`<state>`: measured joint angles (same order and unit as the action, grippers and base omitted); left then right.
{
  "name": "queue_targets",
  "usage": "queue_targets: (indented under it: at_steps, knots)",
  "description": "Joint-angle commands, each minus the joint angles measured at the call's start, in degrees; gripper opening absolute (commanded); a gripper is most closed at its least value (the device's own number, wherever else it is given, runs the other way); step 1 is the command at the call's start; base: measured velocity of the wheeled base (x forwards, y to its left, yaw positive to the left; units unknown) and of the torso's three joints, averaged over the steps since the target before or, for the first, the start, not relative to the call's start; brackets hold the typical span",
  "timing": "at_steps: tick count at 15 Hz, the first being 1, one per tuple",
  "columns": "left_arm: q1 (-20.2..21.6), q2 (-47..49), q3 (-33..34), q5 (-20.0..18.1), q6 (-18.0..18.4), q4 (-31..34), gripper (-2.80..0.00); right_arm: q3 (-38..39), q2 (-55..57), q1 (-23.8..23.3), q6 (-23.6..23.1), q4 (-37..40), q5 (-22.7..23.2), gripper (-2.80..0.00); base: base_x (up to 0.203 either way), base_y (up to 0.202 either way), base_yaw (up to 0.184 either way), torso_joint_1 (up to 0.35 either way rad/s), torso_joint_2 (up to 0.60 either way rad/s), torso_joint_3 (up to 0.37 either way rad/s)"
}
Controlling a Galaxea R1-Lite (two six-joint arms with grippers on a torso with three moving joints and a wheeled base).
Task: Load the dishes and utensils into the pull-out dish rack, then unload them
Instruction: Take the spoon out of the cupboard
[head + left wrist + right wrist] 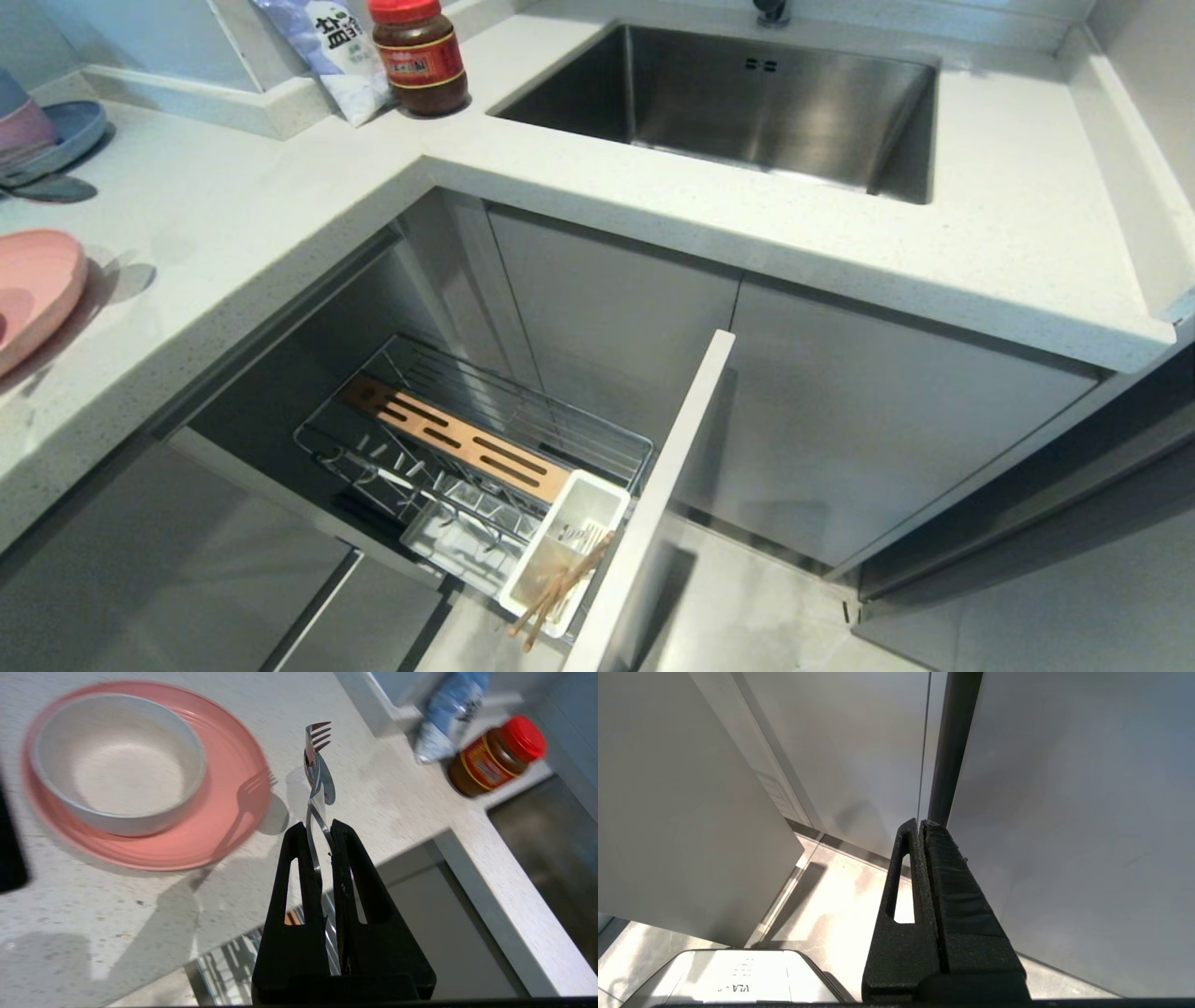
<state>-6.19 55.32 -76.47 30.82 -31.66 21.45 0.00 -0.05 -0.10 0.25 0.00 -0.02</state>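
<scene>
In the left wrist view my left gripper (315, 828) is shut on two metal handles: the fork (317, 735) and the spoon (325, 781) stick out past its tips, above the counter edge. Close by on the counter, the cream bowl (117, 760) sits on the pink plate (224, 812), whose edge shows at far left in the head view (33, 294). The pull-out dish rack (485, 411) stands open below, with its wooden strip (457, 439), grey front panel (653, 504) and white cutlery tray (569, 523) holding the chopsticks (560, 588). My right gripper (920, 823) is shut and empty beside cabinet doors.
The steel sink (747, 103) is sunk into the counter at the back. A red-lidded jar (420, 56) and a blue-white bag (327, 47) stand in the corner. A blue plate with stacked bowls (56, 140) is at far left.
</scene>
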Motion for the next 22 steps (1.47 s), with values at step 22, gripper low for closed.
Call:
queue_targets:
  at_steps: [22]
  knots:
    - [26.85, -0.57, 33.41, -16.77, 1.16, -45.22, -2.80, 0.09, -0.21, 0.01, 0.02, 0.00, 0.02, -2.80, 0.000, 0.000, 0.000, 0.000, 0.00, 0.000]
